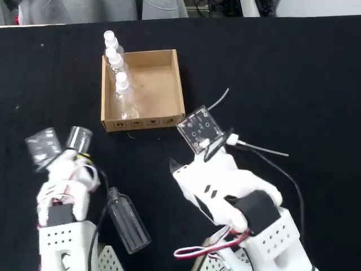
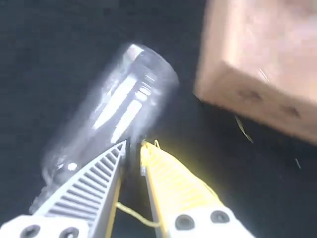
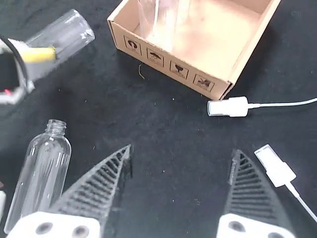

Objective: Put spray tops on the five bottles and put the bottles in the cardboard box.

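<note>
Bottles: three capped bottles (image 1: 118, 69) stand in a row inside the box (image 1: 144, 122), against one side wall. Each has a spray top fitted. It cannot be told whether they are upright or leaning on the wall.

Bottle at the left gripper: clear and uncapped, lying on its side on the table (image 1: 293, 68), near a front corner of the box but apart from it. The left gripper (image 2: 133, 144) is closed beside it, not holding it. The grey and yellow fingers (image 2: 173, 183) sit almost together. The bottle body projects beyond their tips, base outward.

Loose bottle (image 1: 127, 220): clear and uncapped, lying on its side on the table between the two arms, just beside the left arm. Its open neck points toward the box.

Right gripper (image 3: 181, 151): jaws spread wide and empty, poised over bare table in front of the box's printed front wall.

First top (image 3: 228, 106): lies on the table just beside the other front corner of the box, not touching it. Its thin tube runs away from the box.

Second top (image 3: 275, 166): lies on the table just beside one finger of the right gripper, outside the jaws. Contact with that finger cannot be determined. Its tube trails off along the table, away from the box.
</note>
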`<action>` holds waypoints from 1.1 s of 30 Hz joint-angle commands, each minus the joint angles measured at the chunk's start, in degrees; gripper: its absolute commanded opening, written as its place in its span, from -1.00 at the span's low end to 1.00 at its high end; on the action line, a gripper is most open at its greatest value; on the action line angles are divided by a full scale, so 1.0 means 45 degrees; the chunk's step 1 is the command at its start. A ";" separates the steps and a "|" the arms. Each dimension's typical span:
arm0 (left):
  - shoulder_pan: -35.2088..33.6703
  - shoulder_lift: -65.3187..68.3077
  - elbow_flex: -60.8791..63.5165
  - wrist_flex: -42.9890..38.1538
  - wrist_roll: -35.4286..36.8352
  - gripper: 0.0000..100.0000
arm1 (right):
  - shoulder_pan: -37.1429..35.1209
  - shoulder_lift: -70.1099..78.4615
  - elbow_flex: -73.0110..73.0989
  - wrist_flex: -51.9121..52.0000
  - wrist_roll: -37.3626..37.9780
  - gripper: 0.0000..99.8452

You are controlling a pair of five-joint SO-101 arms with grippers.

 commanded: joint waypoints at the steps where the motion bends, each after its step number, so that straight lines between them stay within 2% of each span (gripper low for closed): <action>1: -0.2061 -0.0176 -0.1162 -0.0313 -0.0059 -0.92 | -0.0098 -0.0635 0.0107 -0.0020 0.0020 -0.48; 14: -0.4933 -0.0176 -0.1553 -0.0313 0.0000 -0.92 | -0.3321 -0.0654 0.0440 -0.0195 -0.0117 -0.48; 22: -0.5050 -0.0176 -0.1573 -0.0254 -0.0117 -0.91 | -0.4845 0.1827 -0.0010 -0.1328 -0.1661 -0.47; 33: -0.6535 -0.0176 -0.1748 -0.0234 -0.0137 -0.91 | -0.7111 0.5734 -0.2256 -0.1348 -0.4669 -0.47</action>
